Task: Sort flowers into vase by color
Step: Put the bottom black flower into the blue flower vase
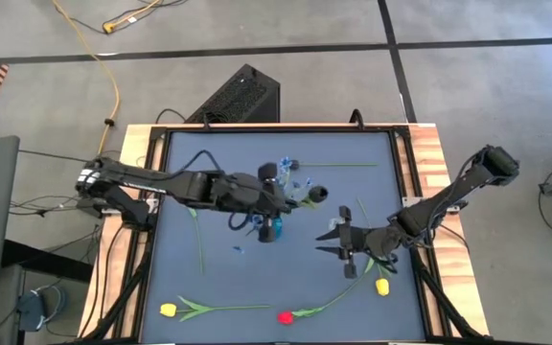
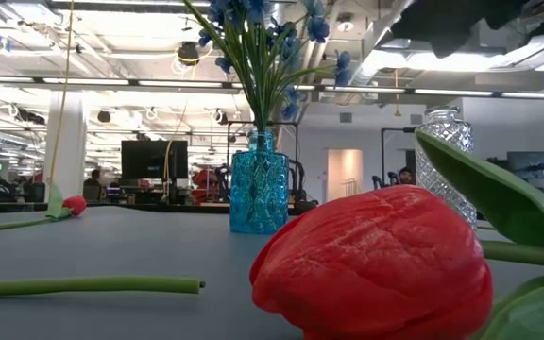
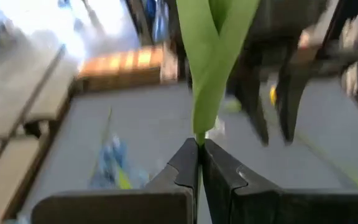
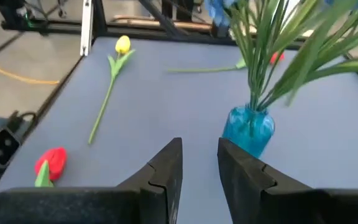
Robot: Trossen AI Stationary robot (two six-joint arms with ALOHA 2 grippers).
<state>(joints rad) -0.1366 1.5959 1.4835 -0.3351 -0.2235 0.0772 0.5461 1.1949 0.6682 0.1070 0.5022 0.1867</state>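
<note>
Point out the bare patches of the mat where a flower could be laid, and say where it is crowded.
Bare mat lies between the loose green stem and the red tulip; more lies along the far right edge near the thin stem. The middle is crowded: blue vase, left gripper shut on a green stem, right gripper open beside it.

My overhead camera looked straight down on the whole table [image 1: 175, 278] from well above. The low camera sat at tabletop height, facing level across into the room, with a red tulip [image 2: 371, 264] right against its lens. The left wrist camera peered past its own fingers [image 3: 185, 171] at a green leaf [image 3: 213, 62] very close. The right wrist camera faced across the table toward the blue vase [image 4: 248, 129], which the low camera [image 2: 259, 193] and overhead camera [image 1: 272, 229] also caught.
</note>
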